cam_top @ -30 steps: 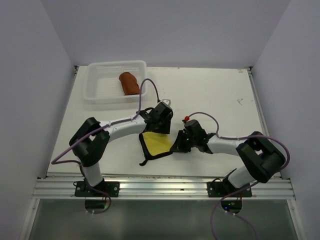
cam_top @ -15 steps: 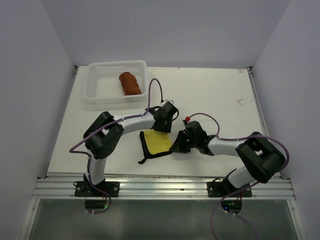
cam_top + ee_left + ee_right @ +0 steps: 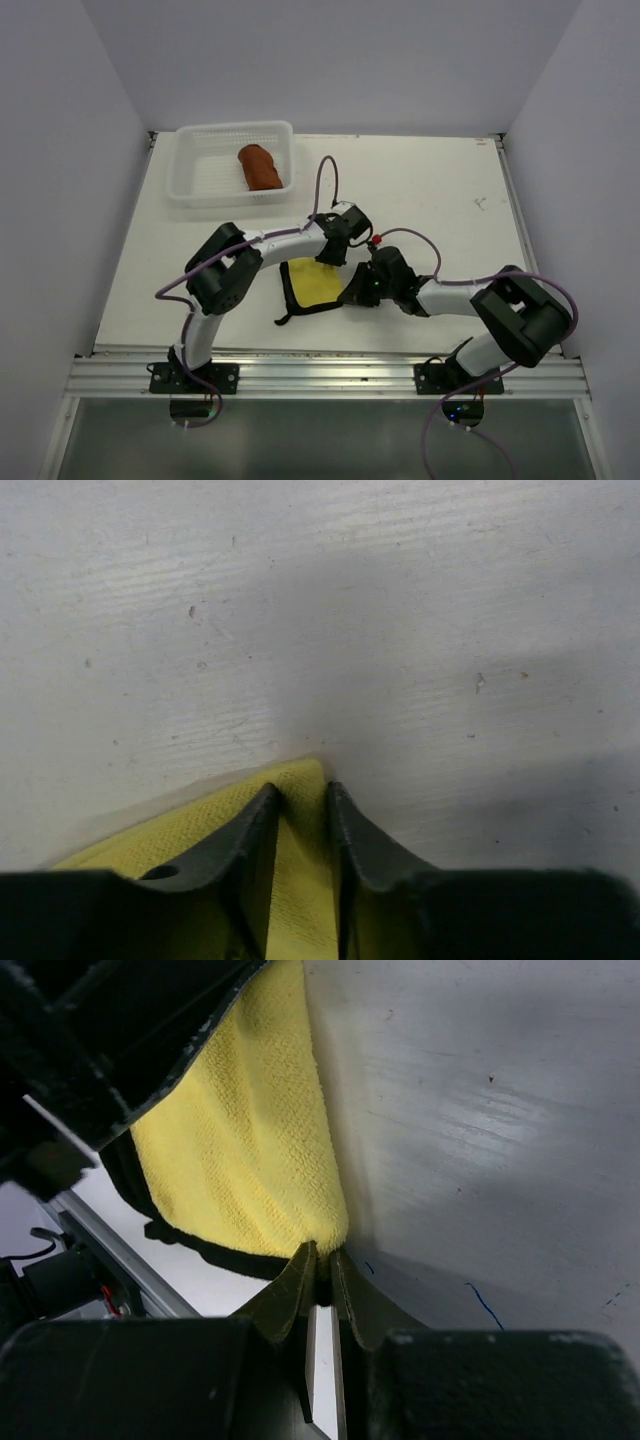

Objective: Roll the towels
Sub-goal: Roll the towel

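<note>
Left jaws' hold on towel (image 3: 298,880) — unclear

Two matching arms: left arm (image 3: 290,240), right arm (image 3: 450,294). White tubular links between bulky black joint housings. Purple cables (image 3: 325,178) arching off each arm, running down to black base plates (image 3: 195,378) at 6 o'clock. Small red cap (image 3: 377,239) at 12 o'clock of right wrist. Left end effector (image 3: 300,792) and right end effector (image 3: 322,1255): dark matte fingers, tapering to thin wedge tips.

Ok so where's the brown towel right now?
In the top view, the rust-brown towel lies rolled inside the white mesh basket at the far left corner of the table.
</note>
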Tool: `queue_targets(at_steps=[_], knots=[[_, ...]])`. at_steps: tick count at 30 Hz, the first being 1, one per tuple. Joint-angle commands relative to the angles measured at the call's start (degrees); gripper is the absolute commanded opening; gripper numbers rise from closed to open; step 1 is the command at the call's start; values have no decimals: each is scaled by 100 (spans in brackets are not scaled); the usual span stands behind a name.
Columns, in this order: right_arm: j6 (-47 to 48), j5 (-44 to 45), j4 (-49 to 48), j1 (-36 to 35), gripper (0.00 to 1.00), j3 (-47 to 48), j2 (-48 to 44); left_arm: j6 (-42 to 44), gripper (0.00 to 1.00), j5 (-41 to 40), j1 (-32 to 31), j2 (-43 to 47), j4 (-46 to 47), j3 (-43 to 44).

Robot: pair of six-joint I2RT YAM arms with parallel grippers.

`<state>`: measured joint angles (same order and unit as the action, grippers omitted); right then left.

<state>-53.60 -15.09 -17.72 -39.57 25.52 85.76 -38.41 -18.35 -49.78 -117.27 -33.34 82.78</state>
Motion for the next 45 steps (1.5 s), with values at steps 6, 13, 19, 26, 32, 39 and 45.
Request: queue_targets(at_steps=[6,13,19,26,32,39,45], knots=[[482,1113,996,-393,0,14,-296,-272,14,-231,-269,-630,-665,308],[772,2001,1613,-710,0,32,-779,-166,10,-126,-217,-709,-700,880],[1088,2571,1893,-1043,0,102,-1061,-228,6,349,-32,-507,-42,784],[1449,3582,2755,-1430,0,313,-1614,-324,0,771,135,-60,986,327],[1792,4233,3414,-1799,0,700,-1659,-219,0,947,232,318,1953,-95],[1994,5287,4117,-2405,0,1165,-1290,-254,0,1184,293,925,3290,-1018],[2029,5947,4610,-2722,0,1561,-851,-149,0,1228,363,1049,3633,-1212]])
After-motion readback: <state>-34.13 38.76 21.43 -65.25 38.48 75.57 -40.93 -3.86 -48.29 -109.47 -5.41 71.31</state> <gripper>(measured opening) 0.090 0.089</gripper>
